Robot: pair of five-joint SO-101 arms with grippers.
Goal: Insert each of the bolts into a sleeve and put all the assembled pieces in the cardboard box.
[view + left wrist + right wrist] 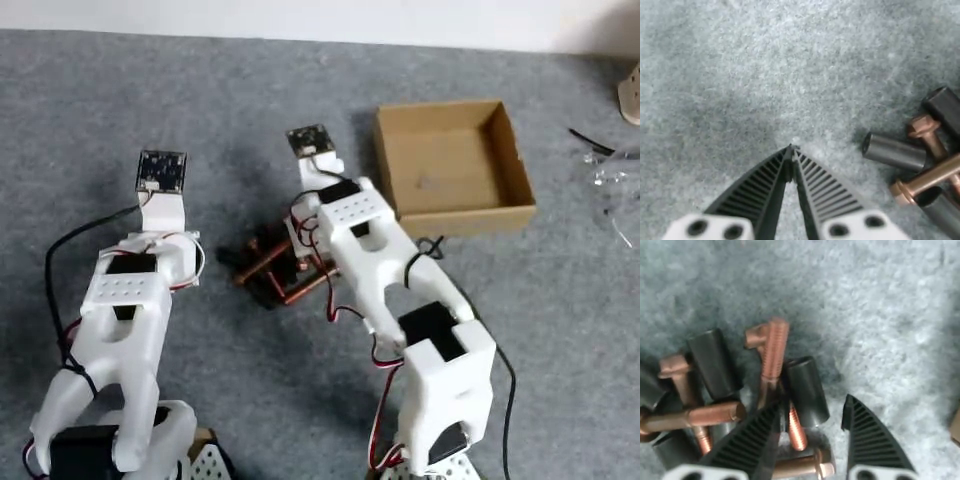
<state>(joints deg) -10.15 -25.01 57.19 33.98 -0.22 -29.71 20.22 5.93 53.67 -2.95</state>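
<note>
Sleeve (807,387) lies within spread right end effector (812,403).

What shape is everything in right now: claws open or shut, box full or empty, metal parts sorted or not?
Bolts, lying heaped on the table.
Sleeves, lying on their sides among the bolts.
Cardboard box, open-topped, empty.
Left gripper, shut, holding nothing.
Right gripper, open, over the heap.
</note>
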